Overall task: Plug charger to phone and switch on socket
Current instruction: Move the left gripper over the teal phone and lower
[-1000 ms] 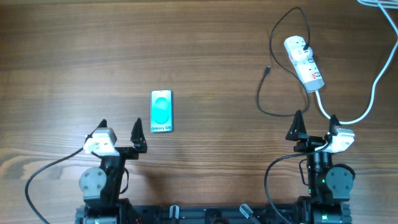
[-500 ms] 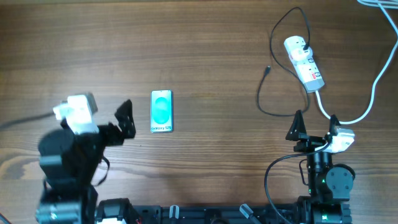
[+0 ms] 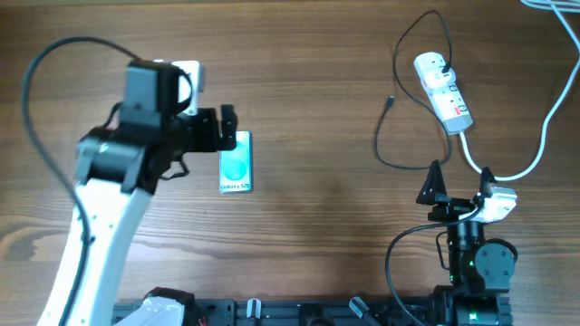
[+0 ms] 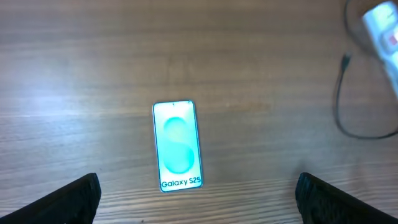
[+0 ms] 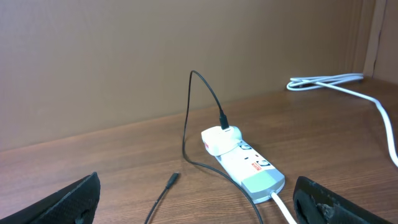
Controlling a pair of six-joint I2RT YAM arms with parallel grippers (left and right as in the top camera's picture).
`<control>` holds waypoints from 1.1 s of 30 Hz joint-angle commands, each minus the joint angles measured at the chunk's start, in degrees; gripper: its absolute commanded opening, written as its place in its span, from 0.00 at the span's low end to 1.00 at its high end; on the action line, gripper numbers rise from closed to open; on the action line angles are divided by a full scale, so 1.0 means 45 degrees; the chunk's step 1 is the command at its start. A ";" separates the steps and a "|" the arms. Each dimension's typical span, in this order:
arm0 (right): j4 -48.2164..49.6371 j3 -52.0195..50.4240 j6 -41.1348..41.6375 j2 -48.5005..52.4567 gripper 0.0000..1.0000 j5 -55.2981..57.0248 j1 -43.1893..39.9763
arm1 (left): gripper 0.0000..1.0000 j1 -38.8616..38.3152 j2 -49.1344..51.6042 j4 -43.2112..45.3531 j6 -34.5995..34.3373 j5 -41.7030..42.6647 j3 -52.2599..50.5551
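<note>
left gripper (image 4: 198, 186) wide open, above phone (image 4: 177, 146) | right gripper (image 3: 459, 178) wide open, short of socket (image 3: 444, 92) | charger (image 3: 385, 145) tip loose on table (image 3: 308, 63), apart from phone

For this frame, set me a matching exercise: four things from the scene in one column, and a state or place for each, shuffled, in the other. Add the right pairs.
Column one
1. phone
2. socket
3. charger's plug tip
4. left gripper

Column two
A. lying loose on the table, plugged into nothing
B. face up, screen lit teal
C. has the white adapter plugged into it
D. open, above the phone's far end

Pairs: 1-B, 2-C, 3-A, 4-D
</note>
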 commanded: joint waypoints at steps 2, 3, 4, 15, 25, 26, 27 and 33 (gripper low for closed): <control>0.0053 -0.0010 -0.0141 -0.0151 1.00 0.0209 0.0063 | 1.00 -0.0199 0.1088 0.0068 -0.0034 -0.0146 0.0272; 0.0053 -0.0010 -0.0141 -0.0151 1.00 0.0209 0.0063 | 1.00 -0.0199 0.1307 0.0083 -0.0034 0.0029 0.0272; 0.0053 -0.0010 -0.0146 -0.0151 1.00 0.0209 0.0063 | 1.00 -0.0199 0.1515 0.0078 -0.0029 0.0243 0.0272; 0.0053 -0.0010 -0.0141 -0.0151 1.00 0.0209 0.0063 | 1.00 -0.0204 0.4566 0.0777 -0.0427 0.0321 -0.0976; 0.0053 -0.0010 -0.0141 -0.0151 1.00 0.0209 0.0063 | 1.00 -0.0209 0.6980 0.1010 -0.1132 -0.0432 -0.1122; 0.0053 -0.0010 -0.0146 -0.0151 1.00 0.0209 0.0063 | 1.00 -0.0209 0.7213 0.1010 -0.1132 -0.0427 -0.1127; 0.0053 -0.0010 -0.0141 -0.0151 1.00 0.0209 0.0063 | 1.00 -0.0209 0.7446 0.1010 -0.1127 -0.0384 -0.1127; 0.0053 -0.0010 -0.0141 -0.0151 1.00 0.0209 0.0063 | 1.00 -0.0219 0.8306 0.1336 -0.1132 0.0282 -0.1127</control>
